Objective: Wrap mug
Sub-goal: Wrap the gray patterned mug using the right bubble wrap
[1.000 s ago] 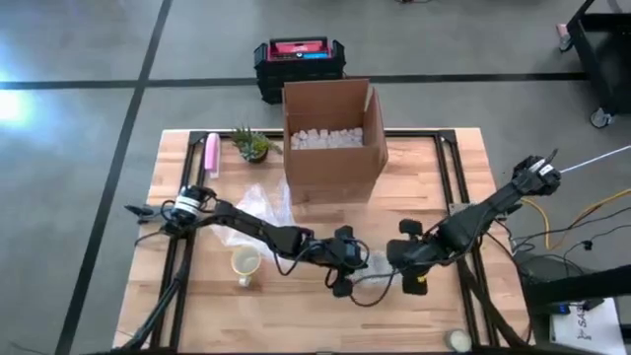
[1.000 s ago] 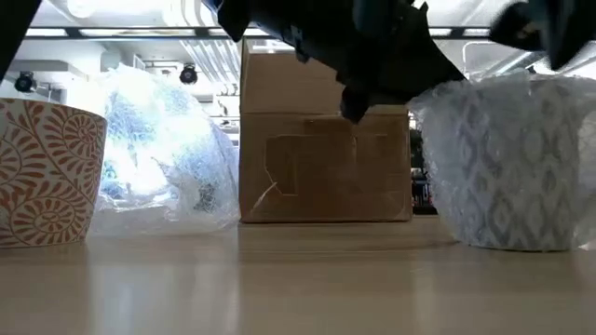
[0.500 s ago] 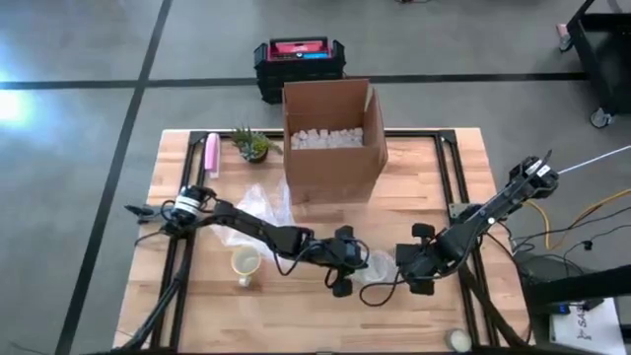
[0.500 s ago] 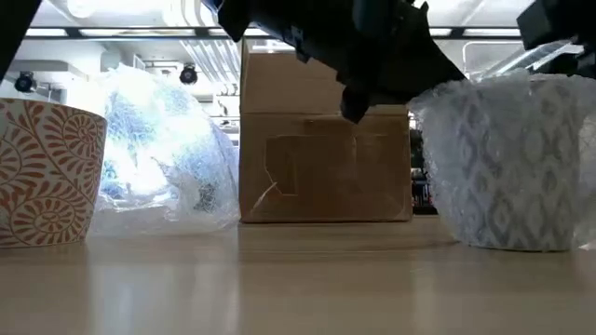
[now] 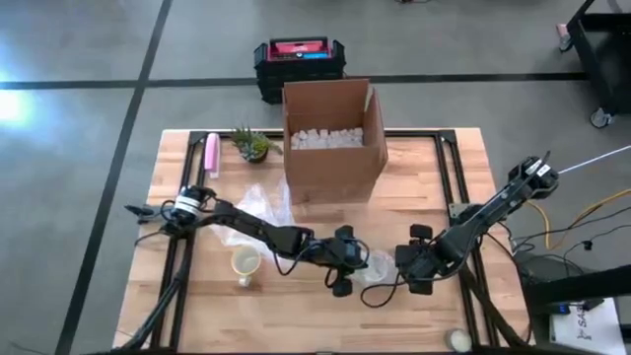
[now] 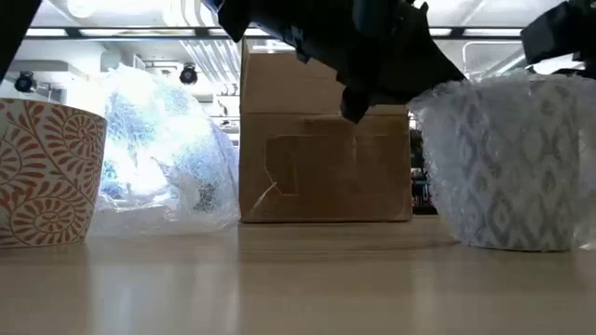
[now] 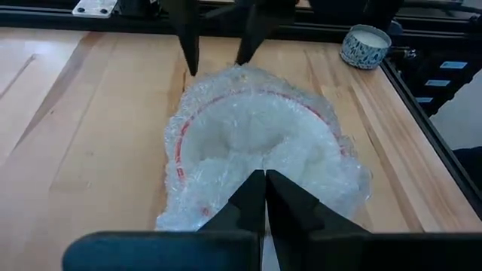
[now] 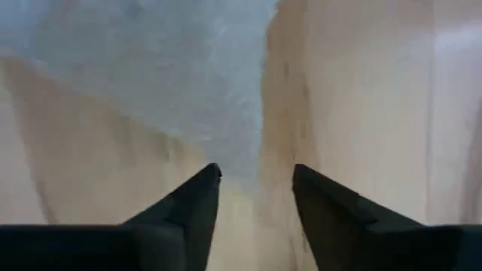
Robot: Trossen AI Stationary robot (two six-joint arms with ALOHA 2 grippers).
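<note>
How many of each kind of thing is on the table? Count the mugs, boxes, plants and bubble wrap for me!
Mugs: 3 (wrapped mug, patterned mug, blue-white mug)
Cardboard boxes: 1
Plants: 1
Loose bubble wrap piles: 1
Pink objects: 1
Total: 7

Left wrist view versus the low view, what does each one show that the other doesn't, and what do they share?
Only the left wrist view shows the left hand shut on the bubble wrap around the mug, plus a small blue-patterned bowl at the table's edge.

Only the low view shows the orange-patterned mug, unwrapped, the cardboard box and a loose heap of bubble wrap.

Both show the bubble-wrapped mug on the wooden table.
</note>
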